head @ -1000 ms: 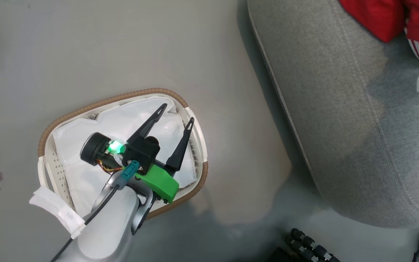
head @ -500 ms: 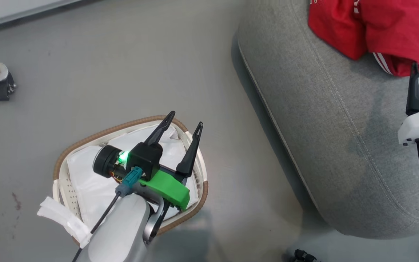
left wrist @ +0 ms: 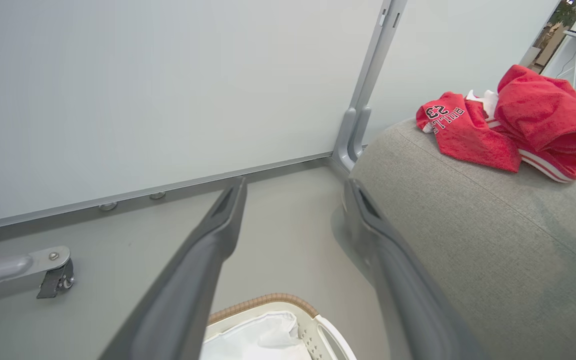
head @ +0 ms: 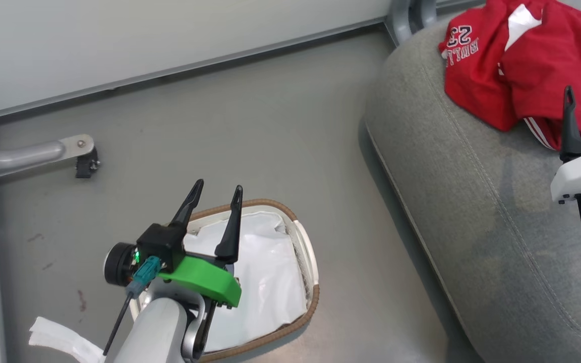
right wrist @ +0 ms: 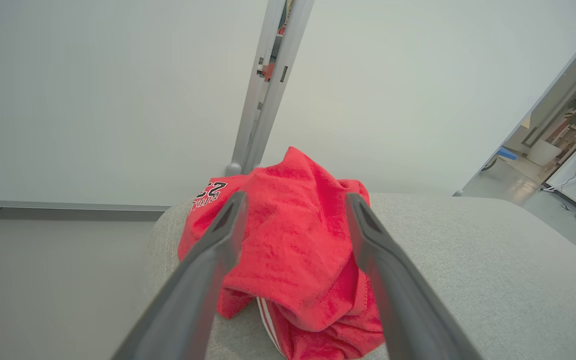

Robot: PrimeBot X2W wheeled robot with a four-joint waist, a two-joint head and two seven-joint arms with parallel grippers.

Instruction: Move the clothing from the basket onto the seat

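The clothing (head: pixel 522 75) lies in a crumpled red heap on the far end of the seat (head: pixel 472 212), close to the cushion's rounded corner. One piece is spread toward the edge and carries black-and-white lettering, "BULLS" with the number "23", which is upside down in the head view and in the left wrist view. The other piece is bunched beside and partly over it. White stripes show along its lower hem, and a patch of white shows at the top of the heap.

The right jaws are released. In the right wrist view the two dark fingers (right wrist: pixel 203 270) stand wide apart and nothing is caught between them. They point at the heap, which shows in the gap between them. Whether a fingertip touches the fabric cannot be told. In the head view one right finger (head: pixel 568 126) rises in front of the striped hem.

The left jaws are released too, spread wide and empty. They hang over the far rim of the basket (head: pixel 304 247), which stands on the grey floor (head: pixel 270 126) just beside the seat. Inside the basket there is the white cloth liner (head: pixel 270 287), rumpled. A green plastic part (head: pixel 202 278) sits on the left wrist. A grey metal leg with a small caster (head: pixel 81 156) rests on the floor by the pale wall panel (head: pixel 144 35).
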